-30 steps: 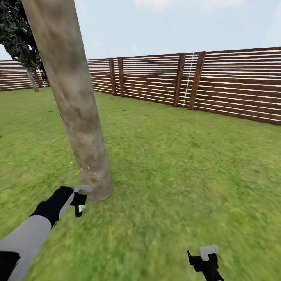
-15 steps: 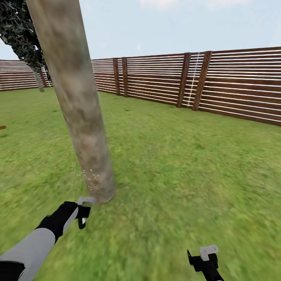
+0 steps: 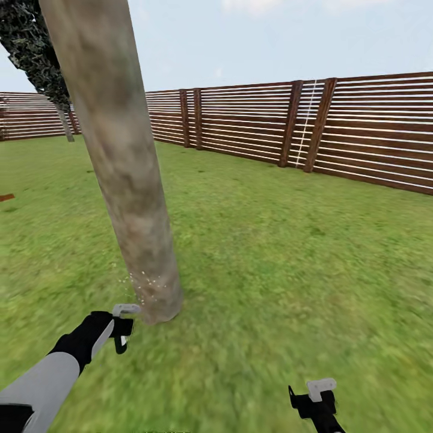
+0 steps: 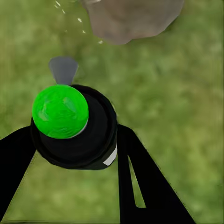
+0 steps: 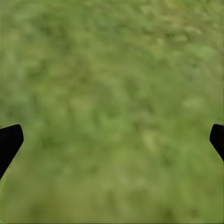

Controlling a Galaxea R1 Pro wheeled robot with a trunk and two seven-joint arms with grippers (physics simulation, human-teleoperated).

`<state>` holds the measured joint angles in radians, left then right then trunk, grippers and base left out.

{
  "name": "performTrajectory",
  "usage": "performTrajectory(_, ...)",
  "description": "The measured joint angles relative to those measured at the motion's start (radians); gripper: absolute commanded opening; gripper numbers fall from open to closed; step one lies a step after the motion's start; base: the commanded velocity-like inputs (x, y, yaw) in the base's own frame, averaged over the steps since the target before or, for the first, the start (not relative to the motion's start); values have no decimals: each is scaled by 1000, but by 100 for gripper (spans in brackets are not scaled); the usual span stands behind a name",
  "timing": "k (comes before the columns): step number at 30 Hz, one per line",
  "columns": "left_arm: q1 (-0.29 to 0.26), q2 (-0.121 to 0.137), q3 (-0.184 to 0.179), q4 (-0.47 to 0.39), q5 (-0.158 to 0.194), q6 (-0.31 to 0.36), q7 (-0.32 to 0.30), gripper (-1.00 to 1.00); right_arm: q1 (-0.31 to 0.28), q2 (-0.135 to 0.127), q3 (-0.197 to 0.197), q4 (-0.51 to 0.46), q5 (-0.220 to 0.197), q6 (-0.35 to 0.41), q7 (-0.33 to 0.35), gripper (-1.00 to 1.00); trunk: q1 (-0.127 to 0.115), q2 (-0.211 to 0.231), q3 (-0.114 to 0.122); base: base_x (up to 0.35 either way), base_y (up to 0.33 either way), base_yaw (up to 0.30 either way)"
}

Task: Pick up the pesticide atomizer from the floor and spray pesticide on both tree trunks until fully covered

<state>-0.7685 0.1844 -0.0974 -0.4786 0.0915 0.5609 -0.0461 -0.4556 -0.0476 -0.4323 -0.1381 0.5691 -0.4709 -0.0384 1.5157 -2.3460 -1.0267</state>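
Grey-brown mottled bark of the near tree trunk (image 3: 129, 180), rising bare from the grass floor (image 3: 288, 252) and leaning slightly in the head view; foot of the trunk just beside the left gripper (image 3: 123, 328). Pesticide atomizer (image 4: 74, 126) clamped between the left fingers (image 4: 135, 182), black body seen from above with green cap (image 4: 60, 111) and grey nozzle (image 4: 63, 70) aimed at the trunk base (image 4: 133, 18). Pale droplets (image 3: 144, 281) scattered against the lowest bark, consistent with spraying under way at the foot of the trunk. Held low and close, presumably so that the mist lands on bark rather than grass; upper trunk likely yet to be covered. Right gripper (image 3: 319, 400) idle near the grass, well apart from the trunk, fingers (image 5: 10, 140) spread wide and holding nothing. Second tree trunk (image 3: 65, 123) far off by the brown slatted fence (image 3: 252, 123), under dark foliage (image 3: 33, 48).
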Motion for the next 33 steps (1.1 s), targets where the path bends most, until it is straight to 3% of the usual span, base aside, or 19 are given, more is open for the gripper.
performTrajectory(4, 5, -7, 2, 15, -2, -7, 34, -100, 0, 0, 1, 0, 0, 0, 0, 100, 0, 0, 0, 35, -82, 154)
performTrajectory(6, 6, -6, 3, 73, 1, -53, 55, -100, 0, 0, 1, 0, 0, 0, 0, 100, 0, 0, 0, 114, -206, 22)
performTrajectory(8, 6, -5, 4, 125, 4, -147, 67, -100, 0, -1, 1, 1, 1, 0, 0, 100, 0, 0, 0, 82, -249, 5)
performTrajectory(10, 6, -10, 5, 133, 12, -173, 70, -100, 0, -1, 1, 1, 1, 0, 1, 100, 0, 0, 0, 2, -270, 1)
performTrajectory(13, 6, -56, 5, 131, 18, -185, 72, -100, 0, -1, 1, 2, 2, 0, 1, 100, 0, 0, 0, -78, -274, 0)
performTrajectory(14, 6, -60, 5, 128, 13, -186, 72, -100, 0, -1, 1, 2, 2, 0, 1, 100, 0, 0, 0, -95, -274, 0)
performTrajectory(24, 6, -62, 9, 126, 11, -217, 76, -100, 0, 1, 1, 2, 0, 0, 0, 100, 0, 0, 0, -32, -274, 12)
performTrajectory(30, 6, -55, 9, 126, 13, -223, 133, -100, 0, 23, 1, 1, -2, 0, 2, 100, 0, 0, 0, 0, -275, 256)
performTrajectory(33, 6, -62, 10, 113, 21, -227, 138, -100, 0, 17, -2, 1, -1, 0, 0, 100, 0, 0, 0, 0, -277, 278)
